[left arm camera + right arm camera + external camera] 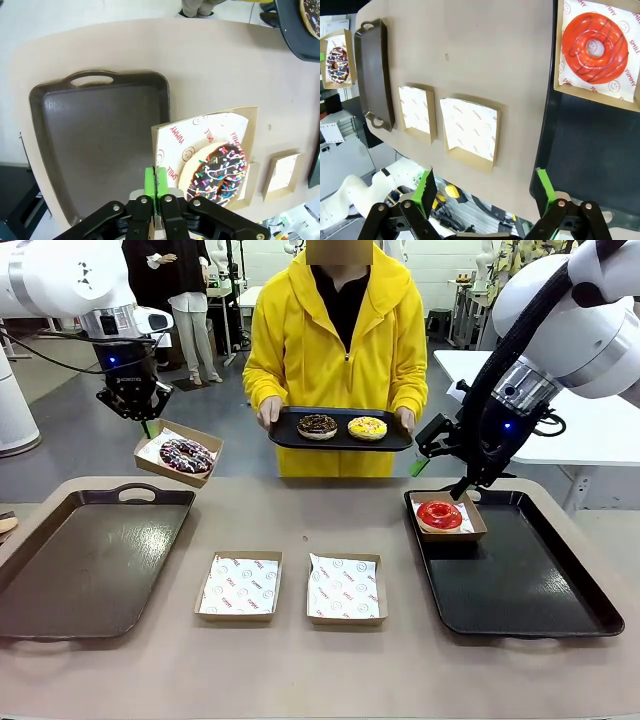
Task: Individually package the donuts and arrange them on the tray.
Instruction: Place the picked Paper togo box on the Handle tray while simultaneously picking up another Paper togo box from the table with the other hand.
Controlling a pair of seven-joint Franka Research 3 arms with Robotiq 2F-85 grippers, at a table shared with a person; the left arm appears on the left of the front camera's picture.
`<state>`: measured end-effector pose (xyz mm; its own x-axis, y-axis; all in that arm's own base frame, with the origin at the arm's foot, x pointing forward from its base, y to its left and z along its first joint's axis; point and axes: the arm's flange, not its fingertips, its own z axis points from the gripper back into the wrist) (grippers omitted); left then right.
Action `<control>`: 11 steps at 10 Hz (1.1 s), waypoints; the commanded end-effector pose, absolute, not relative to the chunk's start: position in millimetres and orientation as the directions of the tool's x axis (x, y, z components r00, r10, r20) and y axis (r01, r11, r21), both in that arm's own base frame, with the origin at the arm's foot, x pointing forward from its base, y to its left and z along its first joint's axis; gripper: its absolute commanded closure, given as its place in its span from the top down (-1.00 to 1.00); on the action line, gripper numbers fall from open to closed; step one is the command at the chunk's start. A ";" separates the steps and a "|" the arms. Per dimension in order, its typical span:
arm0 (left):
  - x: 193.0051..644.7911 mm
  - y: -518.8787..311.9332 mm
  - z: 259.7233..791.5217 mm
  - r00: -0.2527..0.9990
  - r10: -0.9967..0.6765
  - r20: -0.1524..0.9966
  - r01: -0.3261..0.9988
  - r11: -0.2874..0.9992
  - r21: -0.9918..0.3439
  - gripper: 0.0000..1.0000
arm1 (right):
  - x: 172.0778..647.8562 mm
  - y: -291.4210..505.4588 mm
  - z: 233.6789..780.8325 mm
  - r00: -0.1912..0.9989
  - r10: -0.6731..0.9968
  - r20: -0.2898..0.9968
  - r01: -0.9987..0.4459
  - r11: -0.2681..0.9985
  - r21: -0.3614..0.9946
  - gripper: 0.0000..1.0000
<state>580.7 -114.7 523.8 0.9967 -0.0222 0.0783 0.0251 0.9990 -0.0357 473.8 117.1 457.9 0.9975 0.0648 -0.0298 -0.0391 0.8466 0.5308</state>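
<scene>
Hanging at the upper left of the front view, the left claw is pinched shut on the left rim of a raised box. The sprinkled chocolate donut sits in that box, just below and right of the claw, lifted off the bench near the left tray. At the right, the right claw is spread wide just above the red donut, not touching it. That donut lies in a second box at the upper left corner of the right tray. At top centre a person holds a black tray carrying the dark chocolate donut and the yellow donut. Two empty lined boxes rest on the bench at lower centre.

In the left wrist view, the green pads meet at bottom centre, clamping the box's paper-lined edge. The sprinkled chocolate donut lies just right of them.

In the right wrist view, the right claw gapes wide along the bottom edge. The red donut lies in the upper right, well apart from it.
</scene>
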 end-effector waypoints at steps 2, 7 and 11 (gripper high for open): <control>572.0 -119.3 525.1 0.996 -0.035 0.078 0.039 0.998 -0.055 -0.98 | 473.1 118.0 459.5 0.998 0.065 -0.026 -0.041 0.848 0.529 1.00; 576.2 -82.4 513.4 0.999 -0.015 0.051 0.016 1.000 -0.021 -0.98 | 458.5 187.1 456.0 0.999 -0.008 -0.051 0.018 0.978 0.209 1.00; 575.7 -7.3 471.2 0.999 -0.042 0.006 0.042 0.999 -0.007 -0.98 | 463.5 254.9 396.5 0.993 -0.047 -0.108 0.051 0.998 0.038 1.00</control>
<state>579.4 -12.2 478.5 1.0000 -0.0052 -0.0035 0.0051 1.0000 -0.0066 444.7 247.4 408.5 0.9962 -0.0011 -0.0875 0.0079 0.9970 0.0768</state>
